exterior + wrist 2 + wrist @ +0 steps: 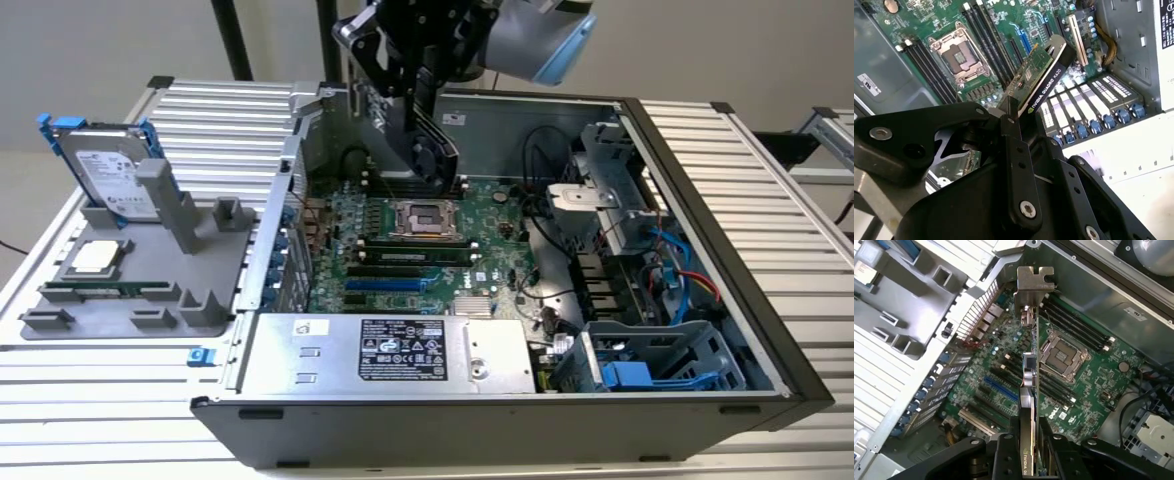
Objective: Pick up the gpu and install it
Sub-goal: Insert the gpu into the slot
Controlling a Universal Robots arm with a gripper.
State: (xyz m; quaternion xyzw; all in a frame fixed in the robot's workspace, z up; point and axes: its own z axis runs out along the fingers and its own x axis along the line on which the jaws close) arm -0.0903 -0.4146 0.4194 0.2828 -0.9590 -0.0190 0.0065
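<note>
clamps the gpu [1029,390] tight in the end effector [1029,442]. holds it edge-on and tilted, silver bracket [1035,282] at the far end, black shroud [1046,82] to one side. hangs over the motherboard [1089,380] near the cpu socket [1061,356], inside the open computer case [467,430], seated in no slot. beyond, at the exterior view's left, shows a grey fixture [147,300] holding a hard drive [114,180], on the worktop [107,400].
</note>
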